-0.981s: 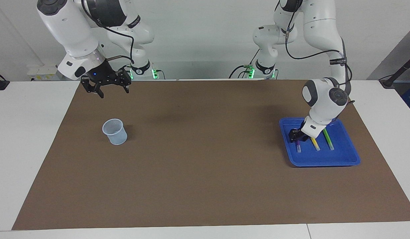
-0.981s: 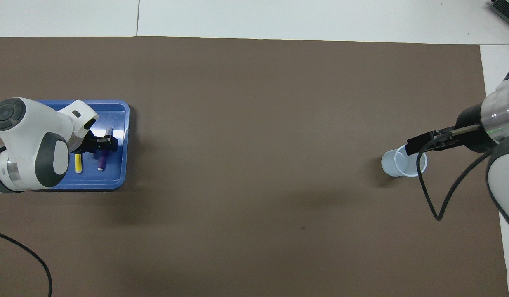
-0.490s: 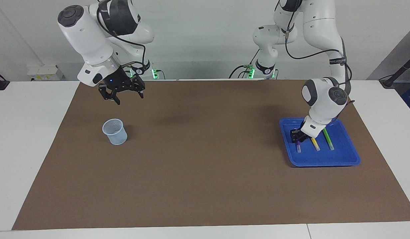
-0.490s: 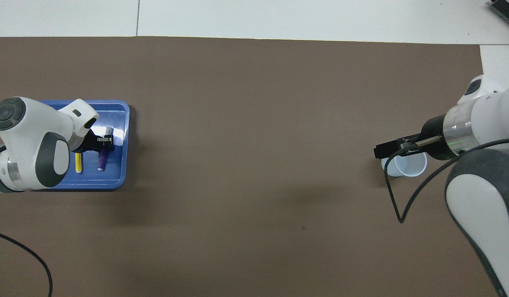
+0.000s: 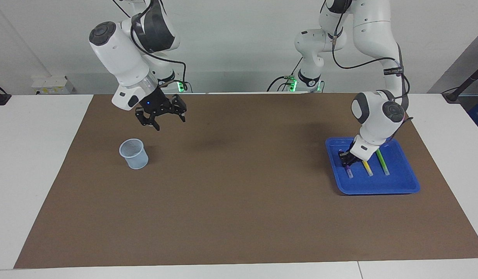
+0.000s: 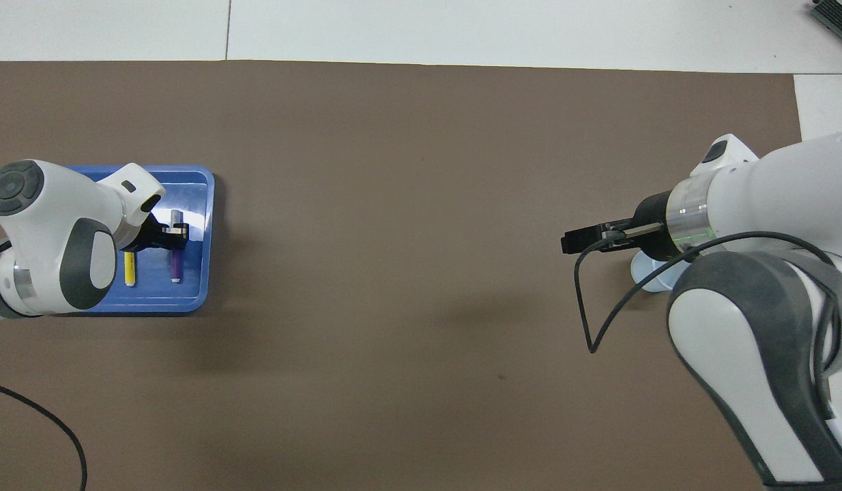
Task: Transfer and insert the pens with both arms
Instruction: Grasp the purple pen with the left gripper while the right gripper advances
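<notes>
Three pens lie side by side in a blue tray point(image 5: 401, 185) at the left arm's end of the bench point(image 5: 37, 162): the purple pen point(image 5: 348, 171), the yellow pen point(image 5: 367, 168) and the green pen point(image 5: 382, 162), each with its whitish end pointing away from the robots. The tray rests on a brown mat point(image 5: 239, 201) that covers most of the bench. The left end effector point(image 5: 344, 159) is down inside the tray, its fingers closed on the purple pen near the pen's middle; the pen lies low in the tray, and whether it is lifted clear of the tray floor cannot be told. In the overhead view the same end effector point(image 6: 170, 235) sits over the purple pen point(image 6: 177, 267), with the yellow pen point(image 6: 129, 269) just beside it and the green pen hidden under the arm. The right end effector point(image 5: 164, 117) hangs in the air with its fingers spread and nothing between them, over the mat beside a pale cup point(image 5: 134, 154) that stands upright toward the right arm's end of the bench.
</notes>
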`<control>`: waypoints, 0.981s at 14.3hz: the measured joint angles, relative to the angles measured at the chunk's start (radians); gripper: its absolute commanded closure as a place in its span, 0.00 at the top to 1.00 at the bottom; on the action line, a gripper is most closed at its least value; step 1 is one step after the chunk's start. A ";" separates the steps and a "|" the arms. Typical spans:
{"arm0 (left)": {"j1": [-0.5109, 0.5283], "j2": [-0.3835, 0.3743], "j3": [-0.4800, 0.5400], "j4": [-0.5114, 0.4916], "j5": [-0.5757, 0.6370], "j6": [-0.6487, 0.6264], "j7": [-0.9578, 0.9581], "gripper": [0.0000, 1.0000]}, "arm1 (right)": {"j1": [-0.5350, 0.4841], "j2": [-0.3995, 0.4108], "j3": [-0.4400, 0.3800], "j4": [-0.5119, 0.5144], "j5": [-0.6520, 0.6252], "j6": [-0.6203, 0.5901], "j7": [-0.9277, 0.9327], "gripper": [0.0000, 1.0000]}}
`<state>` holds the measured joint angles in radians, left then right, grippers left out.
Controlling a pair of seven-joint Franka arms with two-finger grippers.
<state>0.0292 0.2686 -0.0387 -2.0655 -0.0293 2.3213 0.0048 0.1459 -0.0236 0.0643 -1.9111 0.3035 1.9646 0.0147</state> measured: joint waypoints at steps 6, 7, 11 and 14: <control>0.000 0.000 0.001 0.007 0.000 -0.006 0.000 0.00 | 0.095 0.021 0.000 -0.004 0.061 0.044 0.206 1.00; 0.000 0.000 0.003 0.017 0.000 -0.015 0.000 0.00 | 0.094 0.021 -0.005 -0.007 0.072 0.044 0.206 1.00; 0.000 -0.004 0.005 0.121 -0.002 -0.131 -0.041 0.00 | 0.106 0.021 -0.003 -0.034 0.075 0.074 0.206 1.00; 0.000 -0.011 0.001 0.196 -0.002 -0.197 -0.144 0.00 | 0.125 0.021 0.000 -0.045 0.076 0.099 0.206 1.00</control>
<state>0.0296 0.2578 -0.0377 -1.8699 -0.0317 2.1239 -0.1388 0.2711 -0.0029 0.0639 -1.9559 0.3792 2.0636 0.2206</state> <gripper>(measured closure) 0.824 0.000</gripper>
